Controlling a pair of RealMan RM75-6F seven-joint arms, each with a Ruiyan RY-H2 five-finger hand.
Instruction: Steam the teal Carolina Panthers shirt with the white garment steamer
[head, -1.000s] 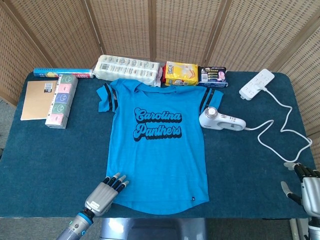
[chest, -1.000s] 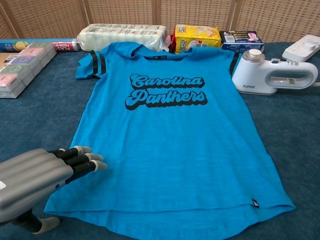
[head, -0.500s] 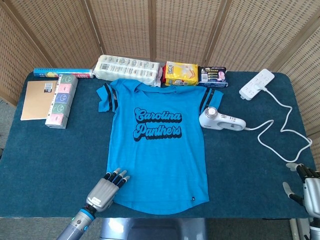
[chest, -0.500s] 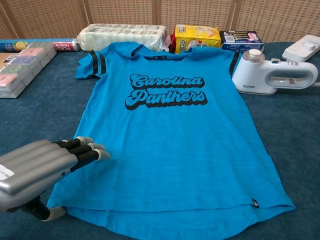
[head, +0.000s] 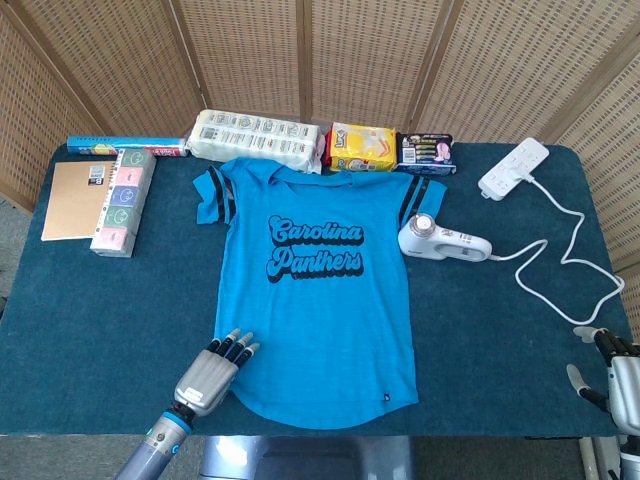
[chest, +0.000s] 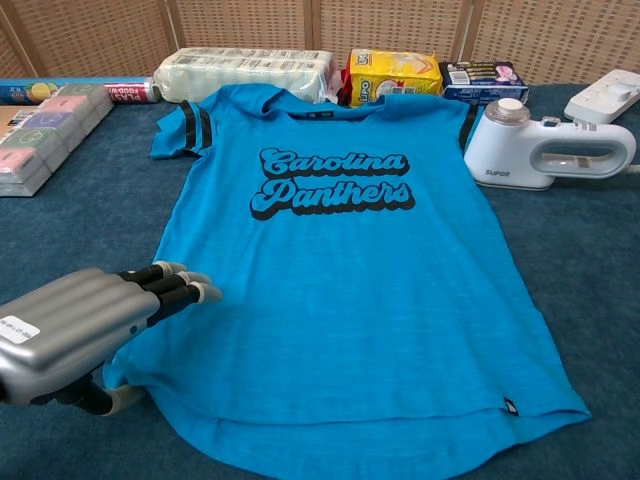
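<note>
The teal Carolina Panthers shirt (head: 320, 300) lies flat on the blue table, collar toward the far side. On its side by the shirt's right sleeve lies the white garment steamer (head: 442, 240), corded and untouched. My left hand (head: 207, 372) is at the shirt's lower left hem corner. In the chest view the left hand (chest: 75, 330) has its fingers lying on top of the shirt (chest: 340, 280) and its thumb under the hem, not yet pinching the corner. My right hand (head: 615, 375) hangs off the table's front right corner, fingers apart and holding nothing, far from the steamer (chest: 545, 150).
A white power strip (head: 513, 167) and its looping cord (head: 570, 250) lie at the right. Along the back stand a white pack (head: 255, 137), a yellow pack (head: 362, 147) and a dark box (head: 425, 152). A pastel box stack (head: 122, 200) and a brown book (head: 75, 198) lie left.
My left hand has slid forward onto the hem corner, and the shirt's lower left corner has drawn in and bunched slightly. The right hand has barely shifted.
</note>
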